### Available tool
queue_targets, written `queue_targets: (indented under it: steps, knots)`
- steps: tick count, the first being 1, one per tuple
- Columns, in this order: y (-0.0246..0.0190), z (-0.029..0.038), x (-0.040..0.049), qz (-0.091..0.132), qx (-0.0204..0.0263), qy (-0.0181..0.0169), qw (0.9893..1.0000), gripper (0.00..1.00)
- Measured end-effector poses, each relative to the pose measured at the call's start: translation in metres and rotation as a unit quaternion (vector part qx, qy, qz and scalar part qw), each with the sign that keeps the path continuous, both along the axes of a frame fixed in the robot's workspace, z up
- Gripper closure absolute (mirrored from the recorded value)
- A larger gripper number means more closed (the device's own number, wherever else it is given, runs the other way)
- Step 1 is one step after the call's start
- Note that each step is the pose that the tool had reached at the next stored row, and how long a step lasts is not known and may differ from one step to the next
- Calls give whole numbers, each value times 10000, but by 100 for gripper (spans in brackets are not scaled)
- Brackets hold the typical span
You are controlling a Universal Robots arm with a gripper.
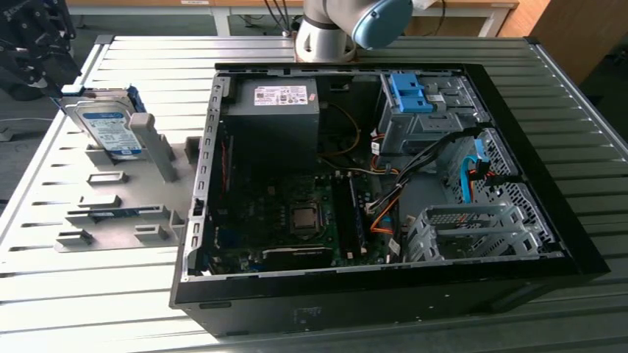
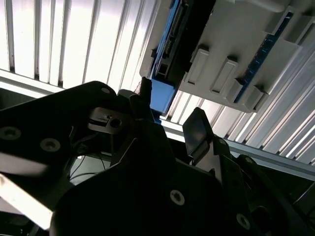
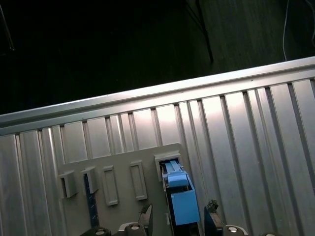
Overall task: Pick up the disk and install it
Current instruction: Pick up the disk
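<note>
**Straddling the racked disk, claw apart**

The disk point(image 1: 106, 126), a flat silver hard drive with a white-and-blue label clipped in a blue plastic frame, stands on edge in a slot of the grey plastic holder plate point(image 1: 123, 217). The plate lies on the ribbed metal table point(image 1: 59, 309), to the exterior view's left of the open black computer case point(image 1: 574, 228).

In the first wrist view, the black two-fingered gripper point(image 3: 179, 220) has its fingers point(image 3: 147, 216) spread. One finger sits on each side of the disk's blue frame end, with a gap showing at both sides, so nothing is clamped. In the second wrist view, the dark fingertips point(image 2: 197, 129) likewise flank the frame's blue edge.
</note>
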State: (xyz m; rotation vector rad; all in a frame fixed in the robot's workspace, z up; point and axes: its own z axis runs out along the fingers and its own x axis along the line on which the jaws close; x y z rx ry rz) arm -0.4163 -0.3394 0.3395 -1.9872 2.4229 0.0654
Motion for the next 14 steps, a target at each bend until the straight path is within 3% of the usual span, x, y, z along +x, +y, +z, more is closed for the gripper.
queue_targets:
  steps: [3,9,14]
  knots:
    - [0,-31,0,144,-1,-5,9999,47]
    - [6,-108,0,150,0,-7,9999,47]
    - [11,-133,-1,160,0,-9,9999,47]
